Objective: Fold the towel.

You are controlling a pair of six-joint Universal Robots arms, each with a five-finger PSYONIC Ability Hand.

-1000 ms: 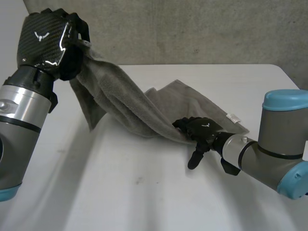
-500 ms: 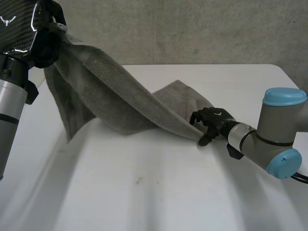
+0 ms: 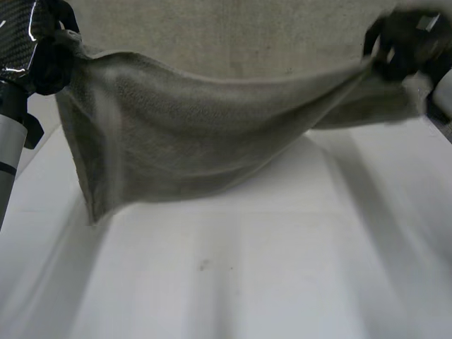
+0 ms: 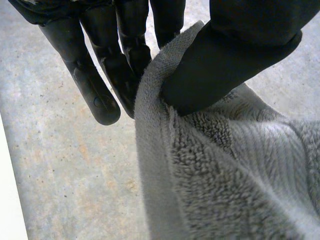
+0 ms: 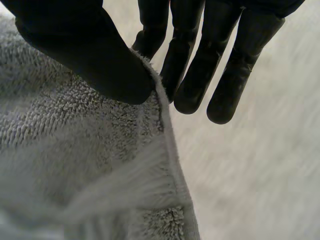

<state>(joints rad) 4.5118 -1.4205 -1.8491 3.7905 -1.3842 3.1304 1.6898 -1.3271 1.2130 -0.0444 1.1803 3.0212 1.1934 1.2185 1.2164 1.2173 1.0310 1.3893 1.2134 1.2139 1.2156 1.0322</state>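
the towel (image 3: 191,141) hangs spread in the air above the white table (image 3: 247,282), sagging in the middle, with no fold made yet. the left hand (image 3: 28,42), at ten o'clock in the head view, pinches one top corner between thumb and fingers. the right hand (image 3: 406,39), at two o'clock, pinches the opposite end likewise. all the folding is left to do.
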